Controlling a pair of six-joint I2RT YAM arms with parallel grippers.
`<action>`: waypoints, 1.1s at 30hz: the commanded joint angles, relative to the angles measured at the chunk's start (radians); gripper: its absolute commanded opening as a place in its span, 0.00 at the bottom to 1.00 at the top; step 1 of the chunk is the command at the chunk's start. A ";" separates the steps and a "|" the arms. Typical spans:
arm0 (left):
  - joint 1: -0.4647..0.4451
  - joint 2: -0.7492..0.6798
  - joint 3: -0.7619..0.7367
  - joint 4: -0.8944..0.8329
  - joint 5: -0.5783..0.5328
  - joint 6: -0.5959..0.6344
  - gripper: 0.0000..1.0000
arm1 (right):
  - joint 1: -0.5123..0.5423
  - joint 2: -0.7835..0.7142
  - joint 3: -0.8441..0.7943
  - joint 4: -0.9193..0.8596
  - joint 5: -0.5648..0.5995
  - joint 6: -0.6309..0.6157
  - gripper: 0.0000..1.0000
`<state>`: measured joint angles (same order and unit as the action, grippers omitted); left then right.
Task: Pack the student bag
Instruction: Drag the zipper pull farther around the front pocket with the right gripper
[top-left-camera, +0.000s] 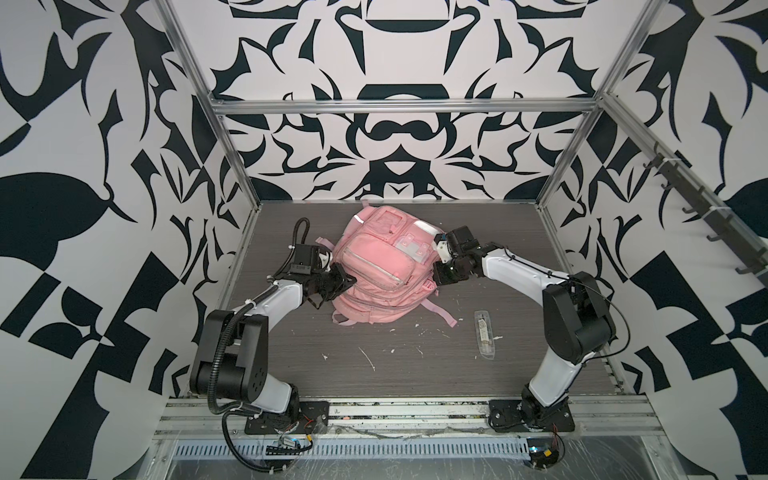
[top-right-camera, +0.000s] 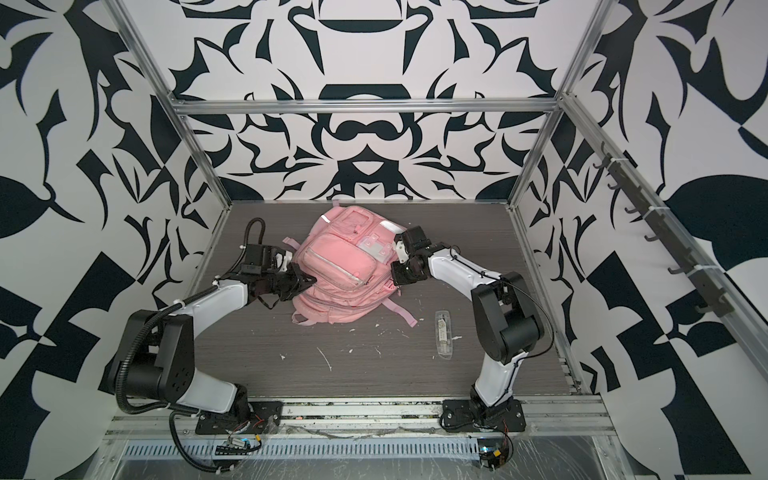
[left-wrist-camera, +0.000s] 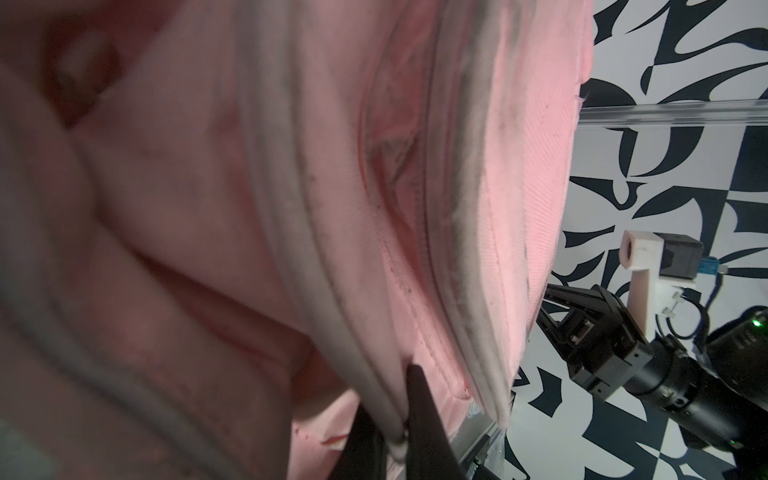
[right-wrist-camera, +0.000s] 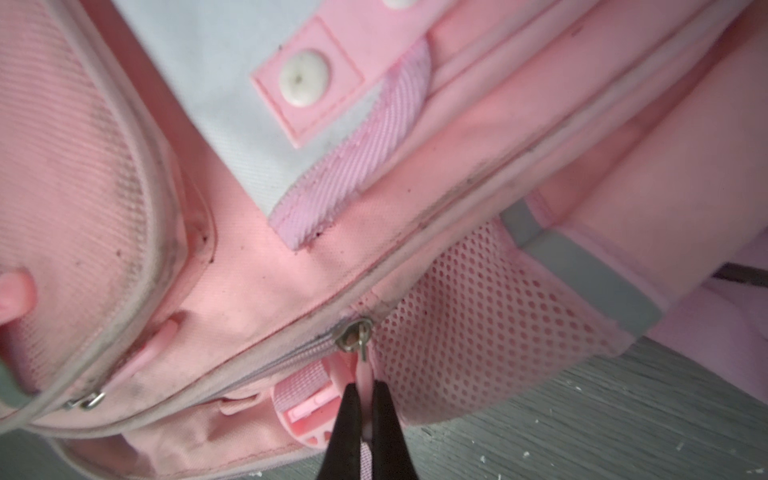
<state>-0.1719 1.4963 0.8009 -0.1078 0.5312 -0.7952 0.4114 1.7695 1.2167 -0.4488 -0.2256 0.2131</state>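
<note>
The student bag (top-left-camera: 382, 257) (top-right-camera: 340, 257), a pink backpack, lies front-up at the back middle of the table in both top views. My left gripper (top-left-camera: 345, 280) (top-right-camera: 305, 279) presses into its left side. In the left wrist view that gripper (left-wrist-camera: 395, 415) is shut on a grey-white piped edge of the bag (left-wrist-camera: 519, 208). My right gripper (top-left-camera: 436, 274) (top-right-camera: 394, 272) is at the bag's right side. In the right wrist view it (right-wrist-camera: 365, 399) is shut on a pink zipper pull hanging from a metal slider (right-wrist-camera: 353, 334), beside a mesh side pocket (right-wrist-camera: 469, 311).
A clear plastic case (top-left-camera: 485, 332) (top-right-camera: 443, 332) lies on the table to the right of the bag, near my right arm. White scraps (top-left-camera: 368, 357) dot the dark tabletop in front of the bag. A rail of hooks (top-left-camera: 706, 216) runs along the right wall.
</note>
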 joint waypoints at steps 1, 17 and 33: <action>0.047 -0.035 -0.010 -0.030 -0.058 0.022 0.10 | -0.081 -0.027 0.003 -0.018 0.206 0.017 0.00; 0.047 -0.026 -0.017 -0.012 -0.037 0.015 0.10 | -0.079 -0.086 -0.039 -0.006 0.135 0.046 0.07; 0.022 -0.040 -0.022 -0.010 -0.018 0.005 0.11 | -0.040 -0.245 -0.101 0.058 0.033 0.088 0.60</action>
<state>-0.1436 1.4902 0.7921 -0.1158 0.5159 -0.7921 0.3462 1.5776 1.1248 -0.4332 -0.1654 0.2859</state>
